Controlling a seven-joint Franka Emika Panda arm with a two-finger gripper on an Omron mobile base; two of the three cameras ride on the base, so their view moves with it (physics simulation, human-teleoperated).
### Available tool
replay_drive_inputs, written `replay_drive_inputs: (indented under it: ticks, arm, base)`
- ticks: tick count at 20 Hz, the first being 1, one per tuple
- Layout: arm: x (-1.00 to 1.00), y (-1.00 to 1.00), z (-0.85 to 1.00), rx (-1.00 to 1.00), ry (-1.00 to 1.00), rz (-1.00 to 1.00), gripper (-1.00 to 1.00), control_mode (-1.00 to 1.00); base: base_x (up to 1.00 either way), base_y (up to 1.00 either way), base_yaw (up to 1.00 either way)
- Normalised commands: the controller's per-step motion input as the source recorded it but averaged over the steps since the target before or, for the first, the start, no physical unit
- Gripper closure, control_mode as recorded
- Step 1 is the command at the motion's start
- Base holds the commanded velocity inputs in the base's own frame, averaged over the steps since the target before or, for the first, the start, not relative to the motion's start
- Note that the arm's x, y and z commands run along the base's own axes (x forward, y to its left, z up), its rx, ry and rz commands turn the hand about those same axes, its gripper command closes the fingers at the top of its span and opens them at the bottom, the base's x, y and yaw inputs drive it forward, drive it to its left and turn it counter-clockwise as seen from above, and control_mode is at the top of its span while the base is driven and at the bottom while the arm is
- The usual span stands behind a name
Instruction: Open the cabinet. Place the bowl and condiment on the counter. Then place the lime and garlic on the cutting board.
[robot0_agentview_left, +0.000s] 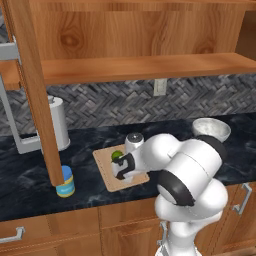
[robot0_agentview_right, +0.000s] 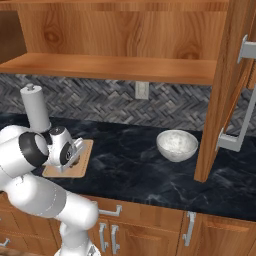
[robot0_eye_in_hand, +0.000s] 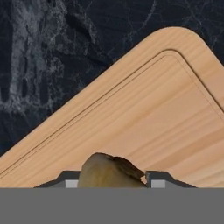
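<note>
My gripper (robot0_eye_in_hand: 113, 183) hangs low over the light-wood cutting board (robot0_eye_in_hand: 153, 109), its two fingertips close against the sides of the tan garlic (robot0_eye_in_hand: 111, 173). The hand (robot0_agentview_left: 122, 172) covers the board's (robot0_agentview_left: 106, 175) near right part, and the green lime (robot0_agentview_left: 117, 155) lies on the board just behind it. The speckled bowl (robot0_agentview_left: 211, 129) (robot0_agentview_right: 177, 144) stands on the dark counter (robot0_agentview_right: 125, 165) to the right. The blue-lidded condiment (robot0_agentview_left: 65, 182) stands on the counter left of the board. The cabinet door (robot0_agentview_left: 35, 90) (robot0_agentview_right: 225, 90) is swung open.
A white paper-towel roll (robot0_agentview_left: 57, 125) (robot0_agentview_right: 35, 107) stands at the back left against the herringbone wall. The open cabinet doors hang low at both sides of the worktop. A wall outlet (robot0_agentview_left: 160, 86) sits behind the board. Drawers with metal handles (robot0_agentview_right: 112, 210) run under the counter.
</note>
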Motion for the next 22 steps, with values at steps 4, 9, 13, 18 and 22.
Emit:
replay_drive_inputs:
  ticks: [4,9,13,18,22]
  arm:
    - [0.0,0.47,0.1,0.0,-0.05,-0.21,-1.0,-1.0]
    - [0.06,0.52,0.23,0.0,-0.09,-0.2,-1.0,-1.0]
    - [0.02,0.49,0.59,0.0,-0.05,-0.19,-1.0,-1.0]
    - [0.0,0.29,0.92,0.01,-0.01,-0.19,-1.0,-1.0]
    - [-0.08,0.0,0.95,0.04,0.0,-0.17,-1.0,-1.0]
  base:
    - [0.0,0.0,0.0]
    - [0.0,0.0,0.0]
    - [0.0,0.0,0.0]
    - [0.0,0.0,0.0]
    - [0.0,0.0,0.0]
